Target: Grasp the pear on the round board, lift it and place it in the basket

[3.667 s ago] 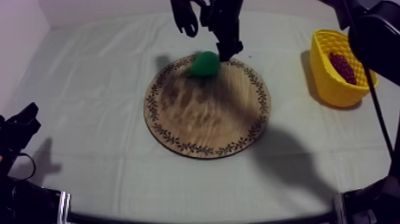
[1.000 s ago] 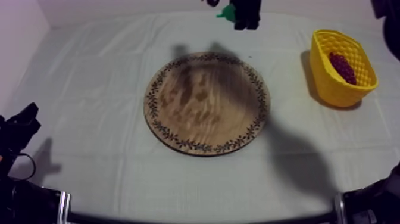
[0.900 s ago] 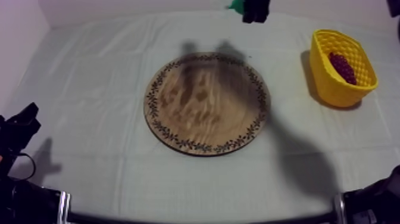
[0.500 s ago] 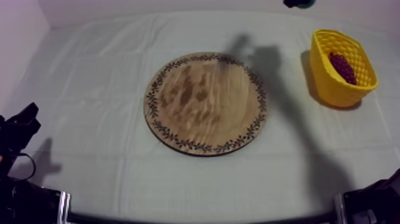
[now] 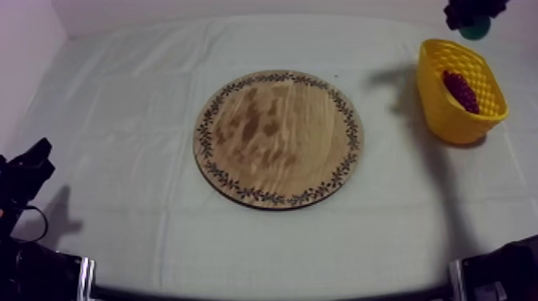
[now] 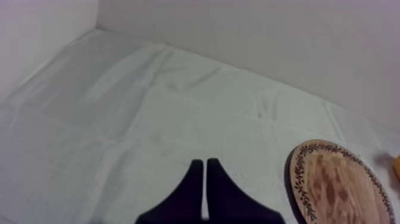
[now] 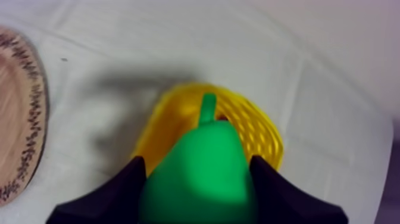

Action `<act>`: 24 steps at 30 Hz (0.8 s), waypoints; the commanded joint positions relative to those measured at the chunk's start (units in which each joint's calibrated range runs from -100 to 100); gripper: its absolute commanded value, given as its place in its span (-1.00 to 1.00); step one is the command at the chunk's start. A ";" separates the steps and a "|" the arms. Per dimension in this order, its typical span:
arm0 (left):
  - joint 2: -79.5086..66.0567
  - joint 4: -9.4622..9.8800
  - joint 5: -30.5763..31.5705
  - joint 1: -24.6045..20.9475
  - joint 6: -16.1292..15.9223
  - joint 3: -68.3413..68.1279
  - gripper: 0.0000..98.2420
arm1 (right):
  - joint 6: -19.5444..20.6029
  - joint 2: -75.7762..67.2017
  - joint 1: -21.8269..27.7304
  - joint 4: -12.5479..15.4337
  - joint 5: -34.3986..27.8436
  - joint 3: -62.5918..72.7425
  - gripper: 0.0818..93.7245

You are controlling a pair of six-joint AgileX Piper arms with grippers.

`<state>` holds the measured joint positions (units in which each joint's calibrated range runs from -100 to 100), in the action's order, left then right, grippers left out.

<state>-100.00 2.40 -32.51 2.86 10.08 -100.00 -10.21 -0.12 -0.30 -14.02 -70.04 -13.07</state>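
right gripper [image 5: 472, 11], pinching the pear [image 7: 199, 173], has travelled from above the wooden board [image 5: 279, 140] to over the yellow basket [image 5: 448, 112]; board is bare; lowering and release remain.

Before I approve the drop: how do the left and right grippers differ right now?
The left gripper is shut on nothing, closed to a narrow wedge; the right gripper is shut on the pear, spread wide around it. The left gripper sits over bare cloth beside the wooden board; the right gripper hangs up by the yellow basket. Both are black and two-fingered.
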 commanded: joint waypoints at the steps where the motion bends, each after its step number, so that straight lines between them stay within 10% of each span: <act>1: 0.00 0.02 0.01 0.00 0.01 0.00 -1.00 | 3.18 -0.03 1.69 -0.81 1.24 -2.66 -0.32; 17: 0.00 0.02 0.01 0.00 0.01 0.00 -1.00 | 9.88 5.11 5.21 -1.03 7.06 -12.50 -0.33; 24: 0.00 0.02 0.01 0.00 0.01 0.00 -1.00 | 7.09 9.00 5.95 1.71 9.95 -13.11 0.01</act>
<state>-100.00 2.40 -32.51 2.86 10.08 -100.00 -2.16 8.37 5.62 -12.69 -60.19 -26.14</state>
